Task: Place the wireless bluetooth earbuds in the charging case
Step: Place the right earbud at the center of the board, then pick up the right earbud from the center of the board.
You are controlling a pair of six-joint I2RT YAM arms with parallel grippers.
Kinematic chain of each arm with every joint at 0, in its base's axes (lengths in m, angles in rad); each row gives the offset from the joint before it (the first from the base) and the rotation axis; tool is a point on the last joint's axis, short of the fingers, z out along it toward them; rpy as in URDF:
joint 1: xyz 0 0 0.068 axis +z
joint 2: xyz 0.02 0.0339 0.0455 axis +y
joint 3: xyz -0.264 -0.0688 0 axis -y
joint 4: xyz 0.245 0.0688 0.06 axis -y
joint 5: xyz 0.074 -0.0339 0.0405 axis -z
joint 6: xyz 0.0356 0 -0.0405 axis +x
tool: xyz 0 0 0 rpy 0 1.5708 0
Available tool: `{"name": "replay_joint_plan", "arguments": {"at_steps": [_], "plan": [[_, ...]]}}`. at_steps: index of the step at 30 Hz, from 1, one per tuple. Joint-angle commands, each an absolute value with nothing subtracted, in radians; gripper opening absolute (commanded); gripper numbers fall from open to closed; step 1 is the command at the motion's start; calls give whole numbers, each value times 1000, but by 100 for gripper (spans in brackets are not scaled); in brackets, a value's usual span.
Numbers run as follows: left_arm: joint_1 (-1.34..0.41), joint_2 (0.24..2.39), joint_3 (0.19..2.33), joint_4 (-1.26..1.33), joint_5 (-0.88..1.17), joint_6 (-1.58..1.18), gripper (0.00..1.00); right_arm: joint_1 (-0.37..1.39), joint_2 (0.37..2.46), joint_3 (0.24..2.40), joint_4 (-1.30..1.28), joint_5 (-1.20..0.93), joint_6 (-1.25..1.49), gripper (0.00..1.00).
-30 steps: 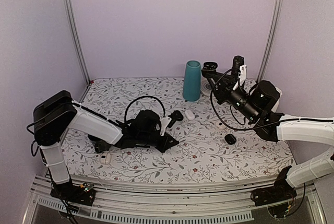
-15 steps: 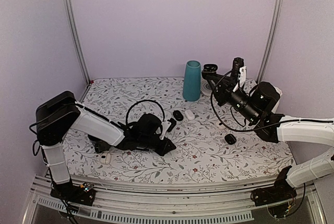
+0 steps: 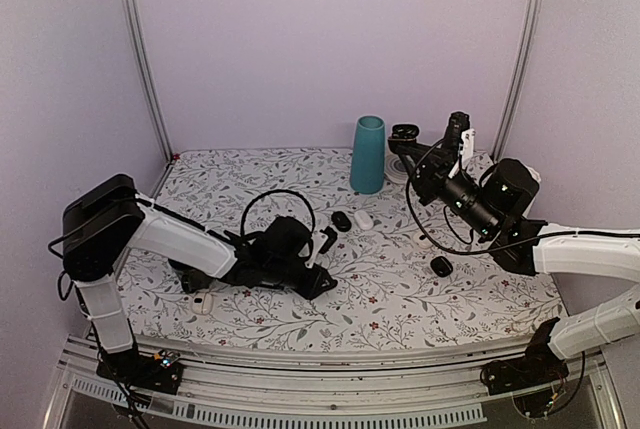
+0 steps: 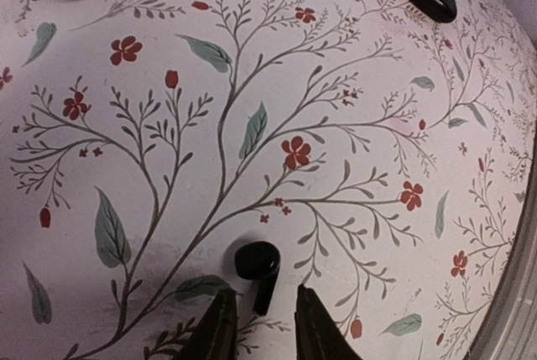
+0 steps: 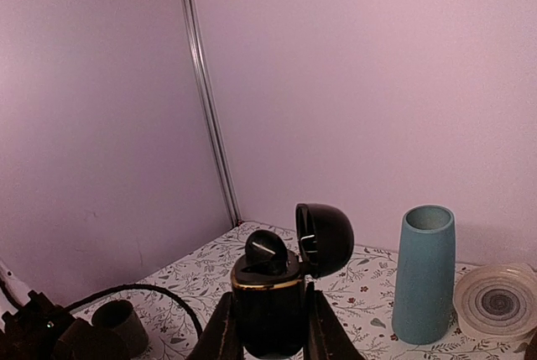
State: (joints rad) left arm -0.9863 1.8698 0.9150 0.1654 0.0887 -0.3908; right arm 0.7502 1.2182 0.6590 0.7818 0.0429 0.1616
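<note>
One black earbud [image 4: 258, 263] lies on the flowered table cloth. Its stem points in between the tips of my left gripper [image 4: 262, 326], whose jaws stand a little apart and do not touch it. That gripper [image 3: 322, 241] is low over the table's middle. My right gripper [image 5: 268, 326] is raised at the back right and is shut on the glossy black charging case [image 5: 268, 305], also seen from above [image 3: 403, 132]. Its lid [image 5: 325, 238] stands open. A second earbud [image 5: 267, 251] sits in the case's left seat.
A teal cup [image 3: 368, 154] and a ringed coaster [image 5: 497, 297] stand at the back. A black pod [image 3: 342, 220] and a white pod [image 3: 363, 219] lie mid-table, another black pod [image 3: 441, 266] to the right, and a small white object [image 3: 203, 301] near the left arm.
My left arm has drawn back a little towards the near side, away from the black pod. The right arm with the case has hardly moved.
</note>
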Motion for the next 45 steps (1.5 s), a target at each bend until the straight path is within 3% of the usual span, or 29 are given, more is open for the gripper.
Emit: {"name": "replay_joint_plan", "arguments": {"at_steps": [1,22,32,45], "plan": [[-992,1826,986,68,25,-393,26,745,1196,648,799,45,170,2],[-1053,2015,1370,-449,-94,-334,37,744,1142,612,788,64,151,3],[-1058,2063,1433,-506,-107,-290,40,744,1133,604,789,67,139,3],[-1064,2103,1469,-528,-113,-259,37,743,1125,600,787,69,135,3]]}}
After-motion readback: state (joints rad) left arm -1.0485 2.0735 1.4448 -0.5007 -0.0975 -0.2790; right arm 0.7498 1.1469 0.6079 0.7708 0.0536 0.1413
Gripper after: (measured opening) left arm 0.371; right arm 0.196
